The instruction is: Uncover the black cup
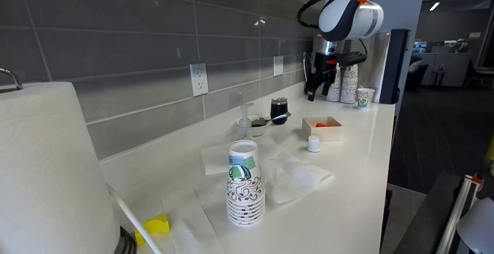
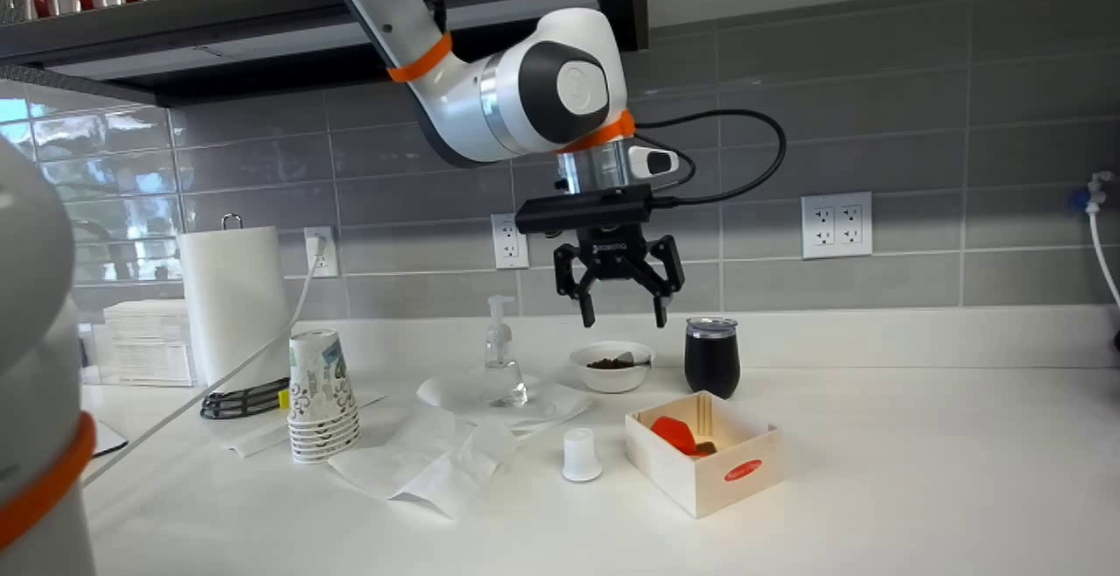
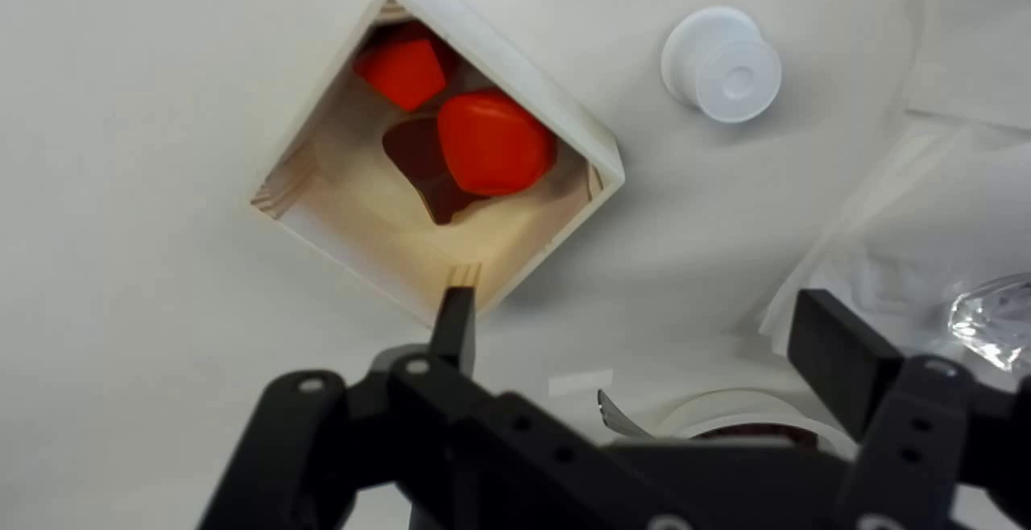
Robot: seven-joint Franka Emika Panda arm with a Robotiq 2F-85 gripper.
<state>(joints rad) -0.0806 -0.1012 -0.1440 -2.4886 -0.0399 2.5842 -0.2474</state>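
The black cup (image 1: pixel 278 111) is a short black tumbler with a clear, silver-rimmed lid on top. It stands upright near the backsplash in both exterior views (image 2: pixel 711 361). In the wrist view I cannot make it out; the gripper hides that area. My gripper (image 2: pixel 624 322) is open and empty. It points down in the air above the counter, to the left of the cup and higher than its lid in an exterior view. In the wrist view its fingers (image 3: pixel 644 312) are wide apart, with nothing between them.
A wooden box (image 2: pixel 735 471) with red items stands in front of the cup. A white bowl (image 2: pixel 612 377) with a spoon is beside it. Nearby are a small white container (image 2: pixel 581 455), soap bottle (image 2: pixel 503 375), paper napkins (image 2: pixel 429 462) and a paper-cup stack (image 2: pixel 322 401). A shelf hangs overhead.
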